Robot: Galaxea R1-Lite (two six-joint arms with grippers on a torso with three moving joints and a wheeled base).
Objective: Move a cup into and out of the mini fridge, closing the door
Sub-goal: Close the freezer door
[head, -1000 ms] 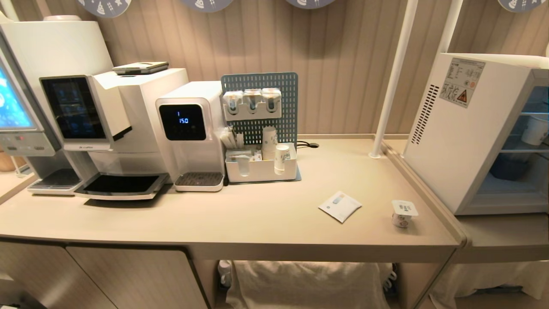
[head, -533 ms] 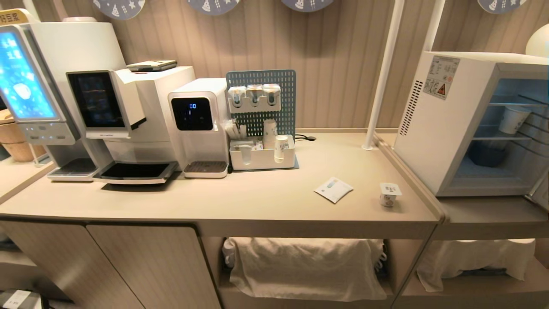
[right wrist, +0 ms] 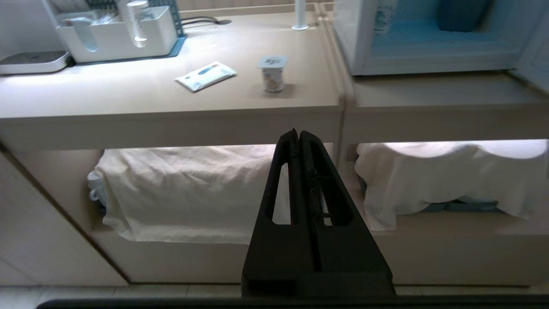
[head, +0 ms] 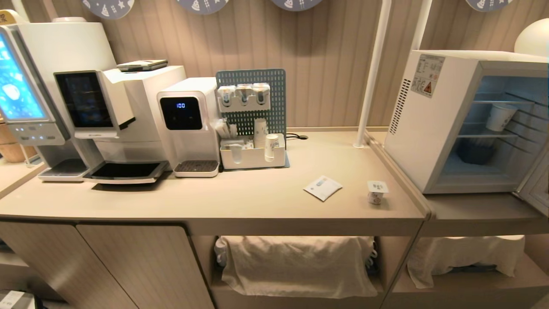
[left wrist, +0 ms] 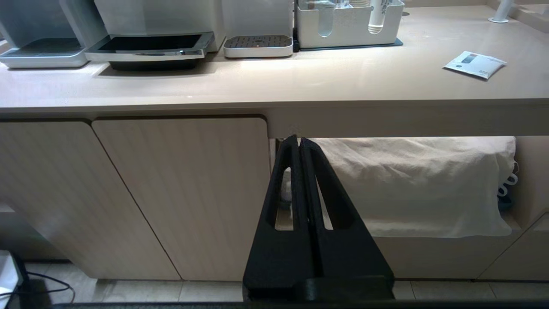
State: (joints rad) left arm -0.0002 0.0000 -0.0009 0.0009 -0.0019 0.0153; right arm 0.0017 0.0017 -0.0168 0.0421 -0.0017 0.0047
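The cup (head: 377, 192) stands upright on the surface (head: 257, 201), near its right edge, beside a flat white sachet (head: 322, 187). The mini fridge (head: 422, 116) sits further right, door (head: 535, 186) swung open. Left gripper (left wrist: 299, 141) and right gripper (right wrist: 298, 134) (both below surface level) have jaws together, empty.

Beige ribbed wall panelling (head: 326, 64) is running behind a long tan counter (head: 240, 201), with wood-grain cabinet doors (head: 141, 266) sitting beneath it. White cloth (head: 296, 266) is draping the open shelf (warm lighting is washing everything). White poles (head: 371, 73) are rising upward.
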